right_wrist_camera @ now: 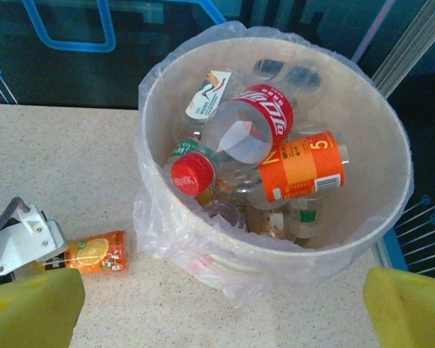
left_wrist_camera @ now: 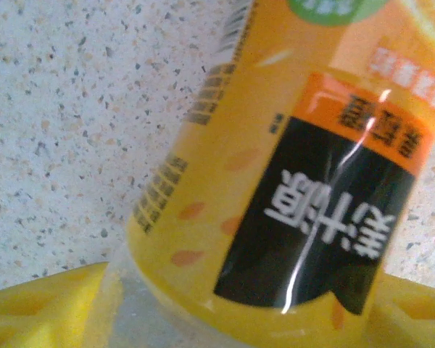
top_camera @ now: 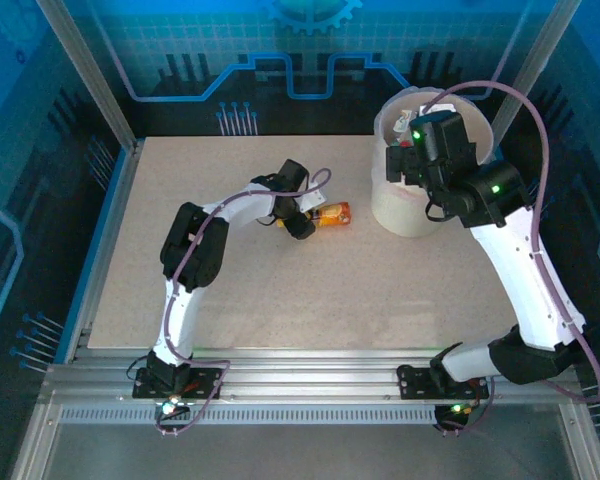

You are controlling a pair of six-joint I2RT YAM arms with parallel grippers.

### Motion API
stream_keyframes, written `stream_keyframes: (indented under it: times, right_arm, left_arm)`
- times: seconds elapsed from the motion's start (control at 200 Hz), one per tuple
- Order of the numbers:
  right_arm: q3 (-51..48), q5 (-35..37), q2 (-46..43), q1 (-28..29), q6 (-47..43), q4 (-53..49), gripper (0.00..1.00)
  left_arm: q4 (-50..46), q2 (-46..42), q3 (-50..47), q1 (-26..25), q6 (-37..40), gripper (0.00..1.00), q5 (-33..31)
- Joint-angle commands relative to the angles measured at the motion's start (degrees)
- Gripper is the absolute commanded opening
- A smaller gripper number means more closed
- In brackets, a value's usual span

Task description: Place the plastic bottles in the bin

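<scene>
An orange-labelled plastic bottle (top_camera: pixel 331 214) lies on its side on the table, left of the bin (top_camera: pixel 408 216). My left gripper (top_camera: pixel 298 218) is down over its left end. In the left wrist view the bottle (left_wrist_camera: pixel 275 181) sits between my yellow fingertips (left_wrist_camera: pixel 43 308), which are closing on its clear end from both sides. The bin (right_wrist_camera: pixel 391 210), lined with a thin plastic bag, holds several bottles, among them a red-labelled one (right_wrist_camera: pixel 264 109) and an orange-labelled one (right_wrist_camera: pixel 304 167). My right gripper (right_wrist_camera: pixel 217 319) hangs open and empty above the bin's near rim.
The bag's loose edge (right_wrist_camera: pixel 159 225) hangs down the bin's outside. The enclosure's aluminium posts (top_camera: pixel 85 75) and blue walls ring the tabletop. Speckled table surface (top_camera: pixel 310 290) stretches in front of both arms.
</scene>
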Motion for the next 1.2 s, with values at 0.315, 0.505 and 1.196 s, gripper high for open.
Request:
stream_keyframes:
  times: [0.315,0.505,1.196]
  right_arm:
    - [-6.92,-3.15,-4.00,-0.58,5.09,5.71,1.00]
    - [-9.70,-6.84,-6.74,-1.04,6.12,9.08,1.00]
    - [-17.11,-39.97,-6.83,-4.23,11.13,28.81,1.00]
  left_arm:
    - [2.67,-8.22,-6.92,0.09,-5.06,0.49,-1.62]
    - [7.61,-18.59,-13.21,1.17,-13.05,0.48,-5.69]
    - [19.53,-42.18,-19.25,1.76,-46.42,0.49,17.62]
